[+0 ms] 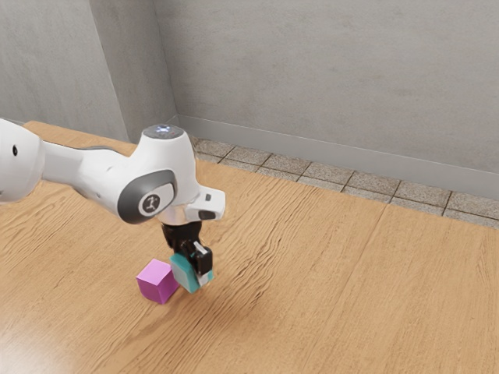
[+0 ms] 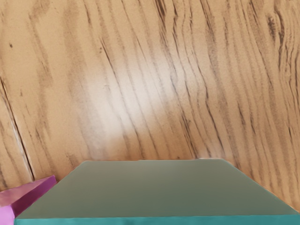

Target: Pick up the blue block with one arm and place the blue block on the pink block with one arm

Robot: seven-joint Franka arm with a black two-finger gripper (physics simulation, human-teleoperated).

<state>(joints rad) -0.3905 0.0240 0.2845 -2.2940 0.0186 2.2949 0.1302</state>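
Teal block (image 1: 184, 275) clamped in the black gripper (image 1: 195, 269)!
It's pinched from two sides, tilted, low over the wooden table (image 1: 351, 273), just beside the pink block (image 1: 157, 281), toward the exterior view's right.

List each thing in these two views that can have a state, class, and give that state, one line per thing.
Gripper: shut on the teal block.
Teal block: held between the fingers, tilted, close beside the pink block and not on it.
Pink block: resting on the wooden table, upright, nothing on top.
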